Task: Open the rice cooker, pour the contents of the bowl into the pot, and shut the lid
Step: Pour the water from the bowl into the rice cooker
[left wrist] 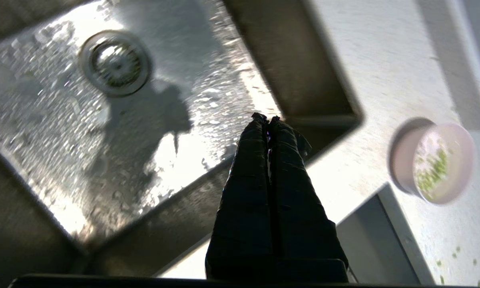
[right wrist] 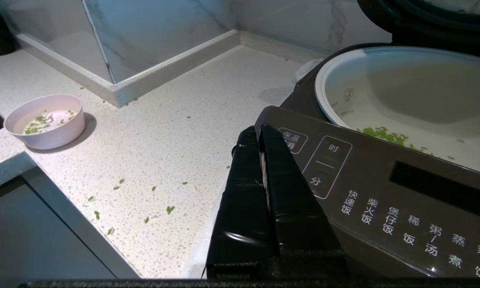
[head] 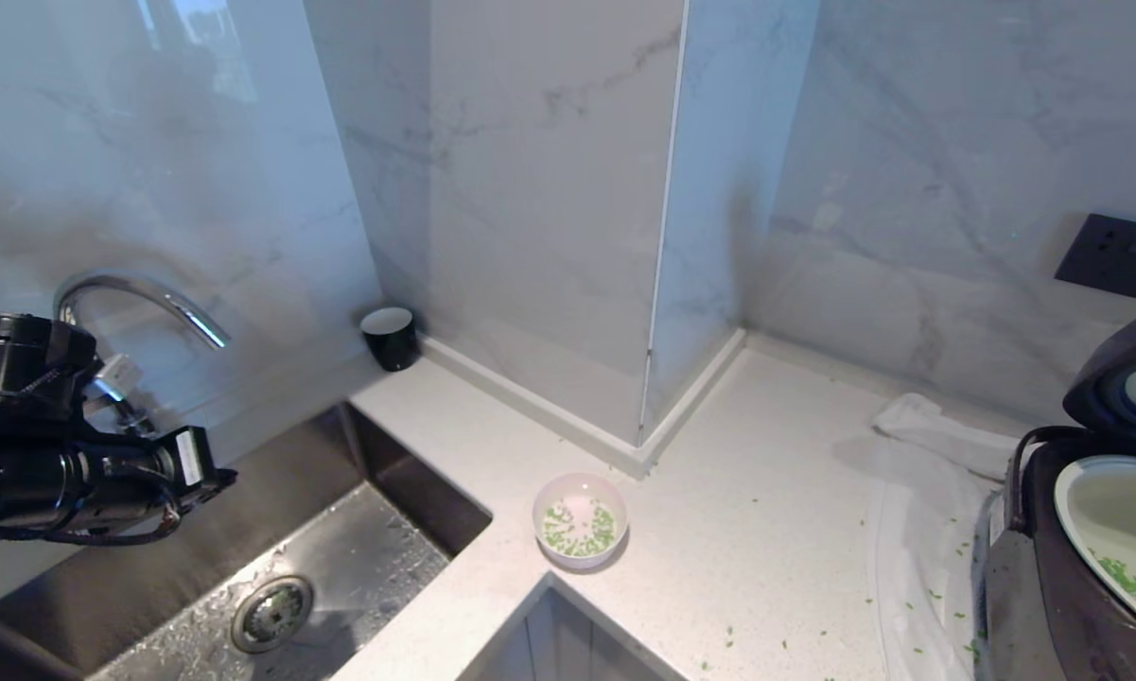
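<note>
Pink bowl [head: 580, 520] is sitting on the counter [head: 766, 492], while the left gripper [left wrist: 267, 118] is hovering empty, fingers pressed together, over the sink [left wrist: 104, 120].

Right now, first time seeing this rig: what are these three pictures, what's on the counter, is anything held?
It is a two-armed robot at a kitchen counter. One picture looks down from its head; the other two come from cameras on each wrist, behind the fingers. The left gripper is shut and empty, above the sink. The right gripper is shut and empty, beside the rice cooker. The lid is up; the pot holds some green bits. The pink bowl sits on the counter with bits left in it, others scattered around. A black cup stands by the wall.
</note>
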Robot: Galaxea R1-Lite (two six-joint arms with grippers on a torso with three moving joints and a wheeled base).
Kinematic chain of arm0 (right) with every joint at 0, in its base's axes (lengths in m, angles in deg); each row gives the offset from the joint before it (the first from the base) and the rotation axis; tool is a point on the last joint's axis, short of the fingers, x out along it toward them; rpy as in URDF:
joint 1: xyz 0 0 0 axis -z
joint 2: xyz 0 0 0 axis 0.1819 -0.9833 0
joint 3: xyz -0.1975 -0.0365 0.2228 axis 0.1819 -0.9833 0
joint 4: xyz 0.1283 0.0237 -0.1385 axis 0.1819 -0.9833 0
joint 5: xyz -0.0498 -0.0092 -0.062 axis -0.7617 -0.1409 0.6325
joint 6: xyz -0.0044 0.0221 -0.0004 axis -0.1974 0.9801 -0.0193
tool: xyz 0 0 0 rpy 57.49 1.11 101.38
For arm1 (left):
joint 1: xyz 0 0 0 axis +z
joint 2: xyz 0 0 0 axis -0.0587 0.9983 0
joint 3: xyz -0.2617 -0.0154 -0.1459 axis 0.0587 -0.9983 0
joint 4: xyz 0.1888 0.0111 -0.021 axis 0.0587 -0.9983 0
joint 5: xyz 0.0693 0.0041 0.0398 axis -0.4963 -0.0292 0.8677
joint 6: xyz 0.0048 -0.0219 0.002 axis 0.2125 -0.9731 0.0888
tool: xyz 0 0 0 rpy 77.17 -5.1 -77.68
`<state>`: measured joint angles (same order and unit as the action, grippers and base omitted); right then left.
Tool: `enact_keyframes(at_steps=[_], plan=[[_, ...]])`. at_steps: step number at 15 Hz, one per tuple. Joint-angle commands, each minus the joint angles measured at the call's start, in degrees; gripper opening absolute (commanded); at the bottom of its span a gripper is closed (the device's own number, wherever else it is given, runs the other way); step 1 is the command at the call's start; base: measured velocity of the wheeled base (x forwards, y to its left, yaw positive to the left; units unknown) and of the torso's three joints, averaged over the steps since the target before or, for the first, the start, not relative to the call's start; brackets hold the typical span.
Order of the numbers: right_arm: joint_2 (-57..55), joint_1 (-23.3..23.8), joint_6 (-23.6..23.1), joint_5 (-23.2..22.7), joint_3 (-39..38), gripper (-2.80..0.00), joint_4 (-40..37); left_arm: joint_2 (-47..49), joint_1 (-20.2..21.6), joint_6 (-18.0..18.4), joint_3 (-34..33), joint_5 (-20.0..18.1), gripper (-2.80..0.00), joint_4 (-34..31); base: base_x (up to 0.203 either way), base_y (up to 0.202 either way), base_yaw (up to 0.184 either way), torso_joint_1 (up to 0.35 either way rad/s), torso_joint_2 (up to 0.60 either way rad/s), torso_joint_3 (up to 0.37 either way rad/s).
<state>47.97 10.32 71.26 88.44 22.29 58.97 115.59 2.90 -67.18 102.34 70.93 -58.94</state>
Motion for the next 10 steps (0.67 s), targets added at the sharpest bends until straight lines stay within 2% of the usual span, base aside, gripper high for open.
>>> enact_keyframes(at_steps=[1,5,10], plan=[[-0.07,-0.02,-0.04,-0.04,-0.01,-2.8,0.01,-5.88,-3.11,-0.03,-4.47,0.44,-2.8,4.69,0.0,0.0,0.0,0.0,0.0,0.0],[0.0,-0.02,-0.04,-0.04,-0.01,-2.8,0.01,-14.35,-6.79,1.68,-9.6,5.0,-2.8,8.0,0.0,0.0,0.0,0.0,0.0,0.0],[0.0,-0.02,-0.04,-0.04,-0.01,-2.8,0.01,-25.82,-9.35,7.02,-11.5,11.18,-2.8,8.3,0.0,0.0,0.0,0.0,0.0,0.0]])
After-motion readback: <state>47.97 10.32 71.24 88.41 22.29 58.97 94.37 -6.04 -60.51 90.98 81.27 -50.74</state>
